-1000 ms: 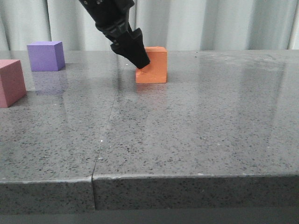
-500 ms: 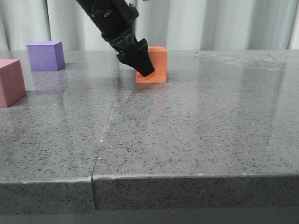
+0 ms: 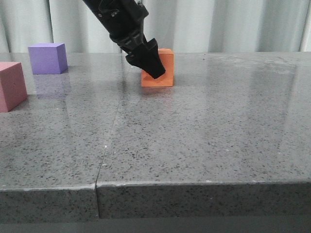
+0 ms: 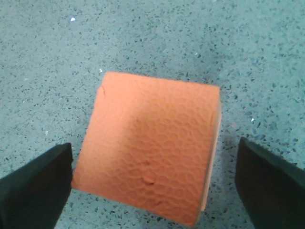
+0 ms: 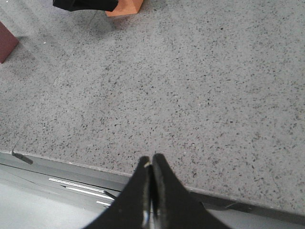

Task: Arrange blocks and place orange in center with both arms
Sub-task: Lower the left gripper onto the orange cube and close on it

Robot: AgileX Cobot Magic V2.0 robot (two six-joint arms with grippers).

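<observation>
Orange cube [image 3: 163, 69] sits far back on the grey speckled surface [image 3: 194, 136], its near left part hidden by the left end effector [image 3: 151, 65] in the front view. The wrist camera shows that end effector [image 4: 152, 188] spread wide, one finger on each side of the cube [image 4: 150, 164], both cut off by the frame. The right end effector [image 5: 151, 167] is pinched together, empty, over the surface's near edge. The purple cube [image 3: 47, 58] stands far left; the pink cube [image 3: 10, 86] is cropped at the frame edge.

The matte pink foam cube [image 3: 11, 85] is cut off by the front view's left edge. The black left gripper [image 3: 149, 64] hides part of the matte orange foam cube [image 3: 164, 68]. In the left wrist view, both black fingers [image 4: 35, 188] run past the frame's edge.
</observation>
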